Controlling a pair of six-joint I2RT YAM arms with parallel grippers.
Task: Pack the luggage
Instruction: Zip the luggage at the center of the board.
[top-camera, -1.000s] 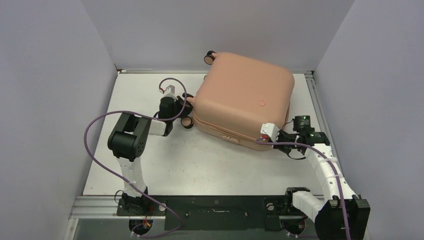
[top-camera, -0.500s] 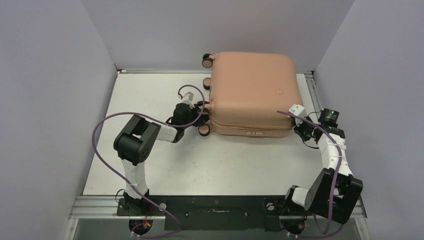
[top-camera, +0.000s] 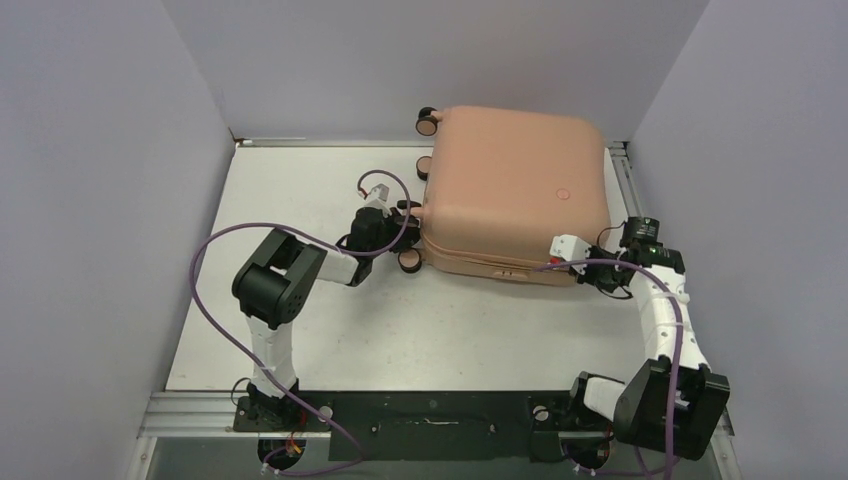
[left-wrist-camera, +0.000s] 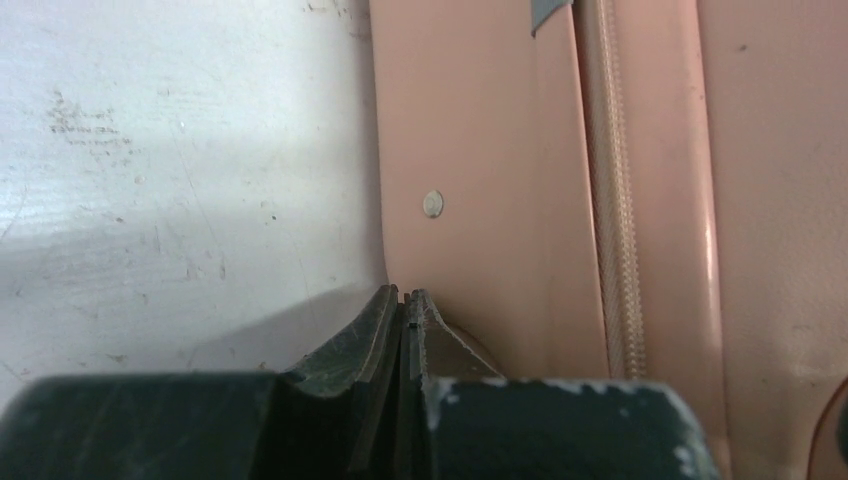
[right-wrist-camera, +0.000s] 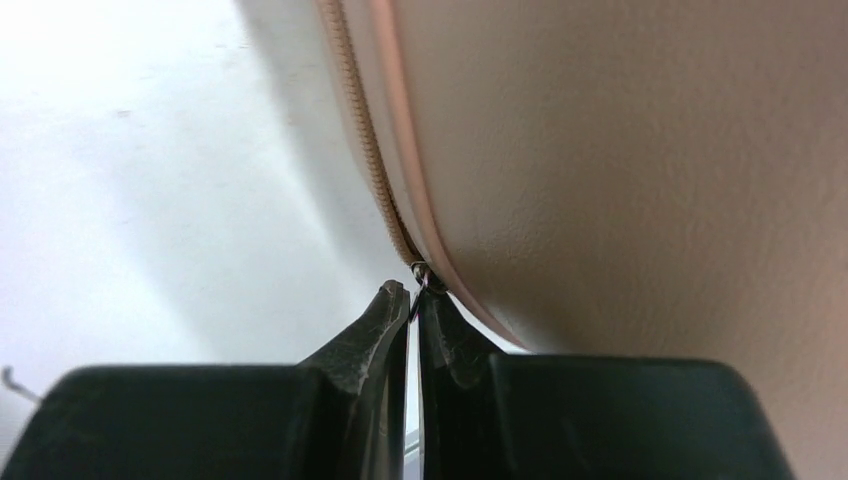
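1. Right wrist: right gripper pinched shut, apparently on zipper pull at luggage near-right corner; zipper seam runs straight ahead of tips.
2. Left gripper closed, empty, tips against luggage's left wall.
3. Luggage lies flat, far-right on table.

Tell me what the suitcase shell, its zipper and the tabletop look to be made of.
Suitcase shell: probably hard moulded plastic. It is peach-pink with a satin finish, soft highlights, rounded corners and a fine grain close up.
Zipper: fine matching peach teeth in a ribbed band, likely nylon coil.
Tabletop: white, hard and flat, scuffed and speckled with dark marks. It may be painted or laminated board, but the look leaves that open.
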